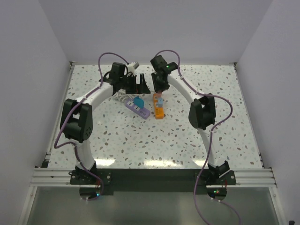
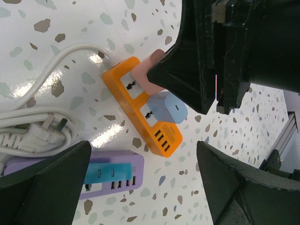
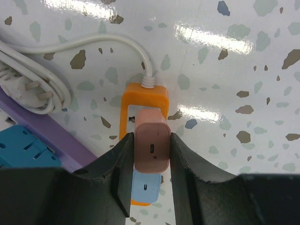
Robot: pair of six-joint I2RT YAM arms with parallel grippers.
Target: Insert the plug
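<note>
Pink plug (image 3: 151, 149), pinched in the right gripper (image 3: 150, 139), seemingly meets the orange strip (image 3: 144, 92).

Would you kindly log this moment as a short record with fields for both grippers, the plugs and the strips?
left gripper: open, holding nothing
right gripper: shut on pink plug
pink plug: at orange power strip, cord-end socket; seating unclear
light blue plug: seated in orange power strip, beside pink plug
purple power strip: beside orange power strip, holds teal plug
</note>
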